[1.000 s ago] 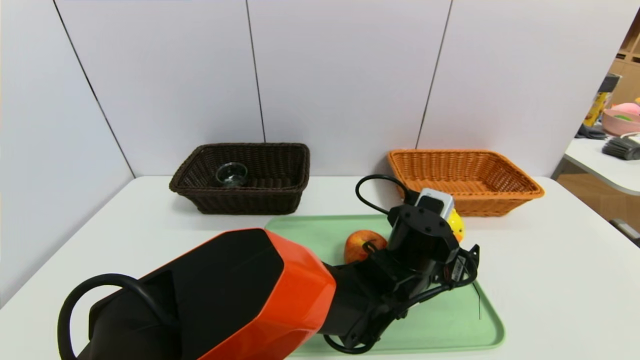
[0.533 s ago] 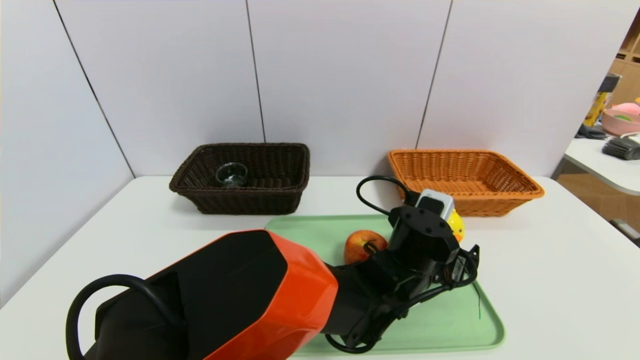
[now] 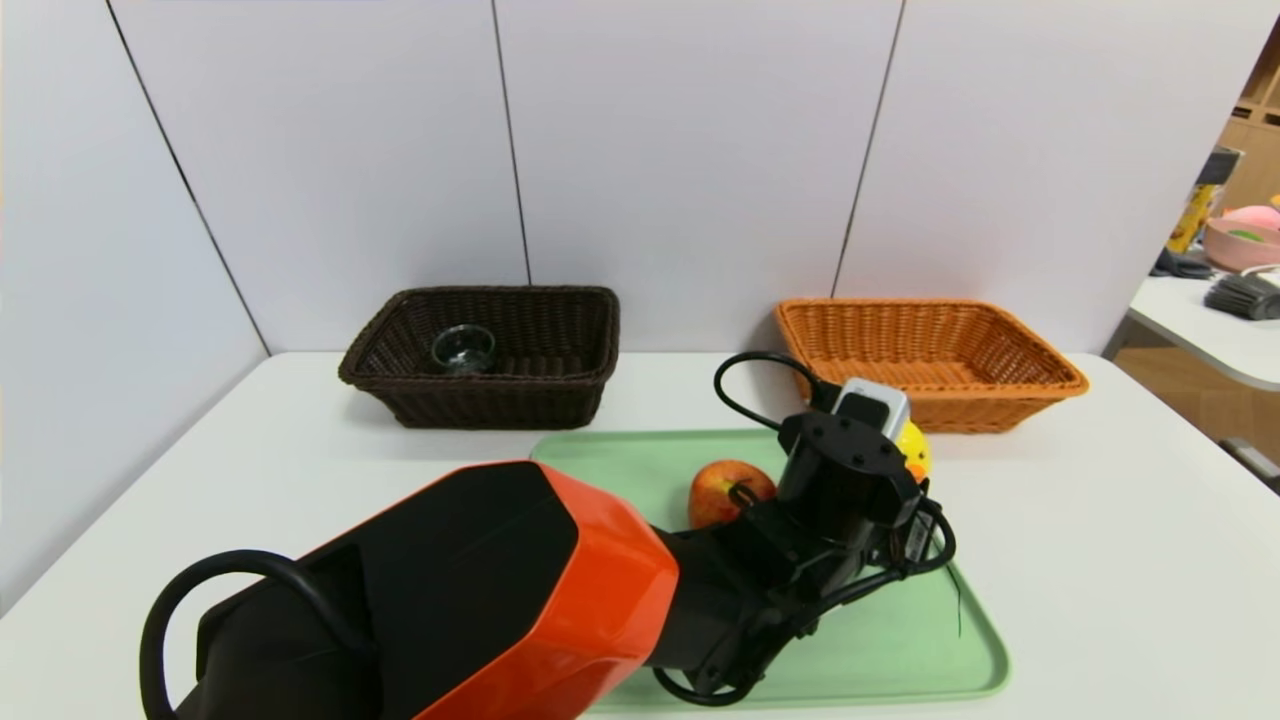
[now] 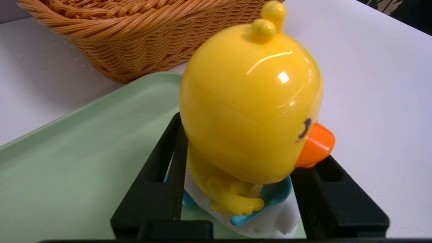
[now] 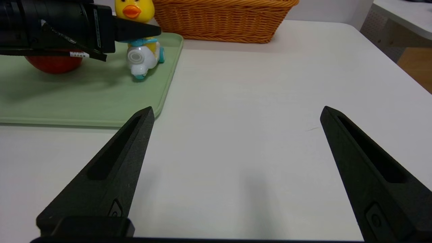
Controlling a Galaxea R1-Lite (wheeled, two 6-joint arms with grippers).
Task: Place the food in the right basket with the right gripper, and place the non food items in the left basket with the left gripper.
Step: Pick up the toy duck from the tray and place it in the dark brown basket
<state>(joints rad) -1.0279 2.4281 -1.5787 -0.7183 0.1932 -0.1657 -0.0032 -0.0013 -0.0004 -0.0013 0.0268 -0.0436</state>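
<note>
The yellow duck toy (image 4: 249,101) on its white-blue scooter stands at the far right corner of the green tray (image 3: 900,650). My left gripper (image 4: 253,138) is shut on it, one black finger against its back and the other under its beak. The red apple (image 3: 722,490) lies on the tray just left of my left wrist. The glass cup (image 3: 463,348) sits inside the dark brown left basket (image 3: 560,390). The orange right basket (image 3: 1000,400) holds nothing that I can see. My right gripper (image 5: 236,111) hangs open over bare table, right of the tray.
Both baskets stand against the white back wall, the orange one right behind the duck. My left arm's orange shell (image 3: 560,590) covers the tray's near left part. A side table with clutter (image 3: 1240,290) stands at the far right.
The left gripper's fingers have drawn in around the duck toy; the arm itself has hardly moved. Apple, cup and baskets are where they were.
</note>
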